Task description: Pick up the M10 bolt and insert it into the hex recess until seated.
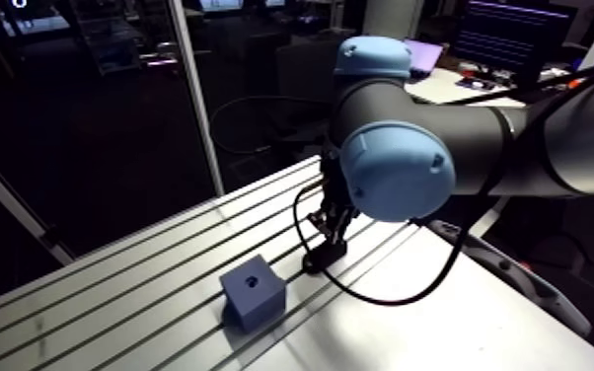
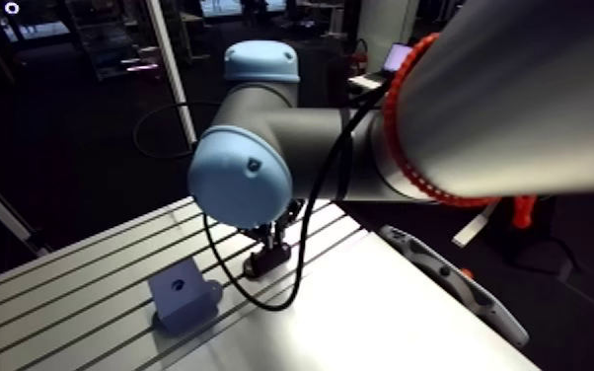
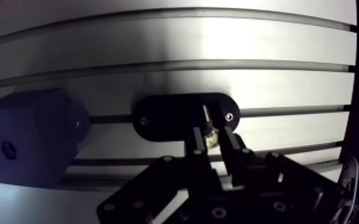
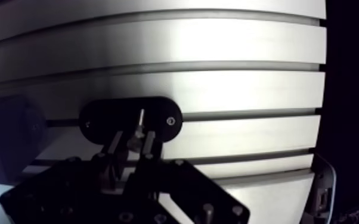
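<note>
In the wrist view my gripper [image 3: 213, 137] is shut on the M10 bolt [image 3: 206, 115]. Its metal shank sticks out ahead of the fingertips, over a black oval holder plate [image 3: 161, 117] that lies across a table slot. A blue-grey block [image 3: 27, 143] stands beside the plate, with a small hex recess [image 3: 6, 149] in the face turned to the camera. In the arm view the gripper [image 1: 327, 240] hangs low over the plate [image 1: 319, 260], and the block [image 1: 253, 291] sits a short way to its left with the recess [image 1: 253, 280] on top.
The slotted aluminium table [image 1: 113, 296] runs in long grooves under everything. Its right edge [image 1: 518, 281] drops off close to the arm. The big elbow joint [image 1: 397, 168] hides part of the gripper in the arm view.
</note>
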### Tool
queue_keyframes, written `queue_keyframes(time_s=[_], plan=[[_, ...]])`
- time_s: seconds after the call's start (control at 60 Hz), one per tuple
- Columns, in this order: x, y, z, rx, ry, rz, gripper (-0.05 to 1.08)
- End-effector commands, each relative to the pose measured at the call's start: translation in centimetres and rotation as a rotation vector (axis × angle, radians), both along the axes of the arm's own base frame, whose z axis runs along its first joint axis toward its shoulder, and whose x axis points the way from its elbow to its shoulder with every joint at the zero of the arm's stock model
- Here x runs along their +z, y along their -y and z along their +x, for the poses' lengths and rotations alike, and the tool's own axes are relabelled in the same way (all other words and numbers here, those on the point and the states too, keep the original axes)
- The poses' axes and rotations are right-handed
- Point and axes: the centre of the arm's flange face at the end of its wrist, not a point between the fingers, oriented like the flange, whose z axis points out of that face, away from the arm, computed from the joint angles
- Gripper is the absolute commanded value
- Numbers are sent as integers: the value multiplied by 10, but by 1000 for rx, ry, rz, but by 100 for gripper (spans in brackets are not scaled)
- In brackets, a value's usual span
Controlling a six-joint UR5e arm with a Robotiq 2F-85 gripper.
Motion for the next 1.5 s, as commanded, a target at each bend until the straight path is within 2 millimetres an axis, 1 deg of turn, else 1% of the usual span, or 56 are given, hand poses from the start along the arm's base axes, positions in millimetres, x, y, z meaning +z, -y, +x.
queue_keyframes(time_s=[0.017,0.033,0.05,0.067,0.117,0.133,0.167,0.183,0.2,0.217,0.233,0.25,0.267,0.283,0.3,0.317,0.333,0.35,0.383,0.4,0.417,0.433,0.45,0.467,0.5,0.517,0.533,0.55,0.667,0.683,0.7,0.717,0.733,0.767,0.783,0.8,0.817,0.833,0.85,0.867,0.883,0.9,0.917,0.933,0.95,0.967,0.983,1.067,1.083,1.1,1.117,1.167,1.183,1.3,1.367,1.5], plan=[[19,2,-3,5,-18,5,82],[19,2,-3,5,-18,5,82],[25,3,-4,7,-22,5,83],[25,3,-4,7,-22,5,83],[37,5,-6,12,-32,5,83],[37,5,-6,12,-32,5,83],[50,5,-8,13,-45,7,84],[50,5,-8,13,-45,7,84],[56,7,-10,17,-54,8,85],[56,7,-10,17,-54,8,85],[64,8,-12,21,-63,8,86],[64,8,-12,21,-63,8,86],[71,8,-13,22,-71,6,87],[71,8,-13,22,-71,6,87],[78,8,-15,21,-78,5,88],[78,8,-15,21,-78,5,88],[86,8,-16,22,-83,4,89],[86,8,-16,22,-83,4,89],[101,9,-17,21,-85,4,93],[101,9,-17,21,-85,4,93],[109,11,-18,24,-84,4,94],[109,11,-18,24,-84,4,94],[116,13,-19,29,-81,0,96],[116,13,-19,29,-81,0,96],[123,16,-20,34,-78,-3,99],[130,20,-21,40,-73,-5,101],[130,20,-21,40,-73,-5,101],[138,25,-23,47,-67,-8,102],[153,38,-26,67,-36,-30,105],[157,45,-29,76,-26,-37,105],[157,45,-29,76,-26,-37,105],[162,52,-31,84,-15,-42,105],[162,52,-31,84,-15,-42,105],[171,68,-36,99,7,-51,106],[171,68,-36,99,7,-51,106],[176,77,-39,102,22,-53,106],[176,77,-39,102,22,-53,106],[180,86,-41,110,39,-50,106],[180,86,-41,110,39,-50,106],[184,94,-43,116,51,-48,107],[184,94,-43,116,51,-48,107],[187,101,-46,121,68,-42,107],[187,101,-46,121,68,-42,107],[188,108,-48,120,83,-34,107],[188,108,-48,120,83,-34,107],[191,113,-50,117,93,-27,107],[191,118,-52,116,106,-23,107],[192,126,-55,121,126,-14,107],[192,132,-55,132,135,-10,107],[192,132,-55,132,135,-10,107],[192,138,-56,144,141,-9,107],[193,143,-56,157,143,-5,107],[193,148,-56,172,147,0,107],[192,156,-57,195,152,15,107],[192,169,-57,225,156,20,107],[196,176,-58,266,158,22,107]])
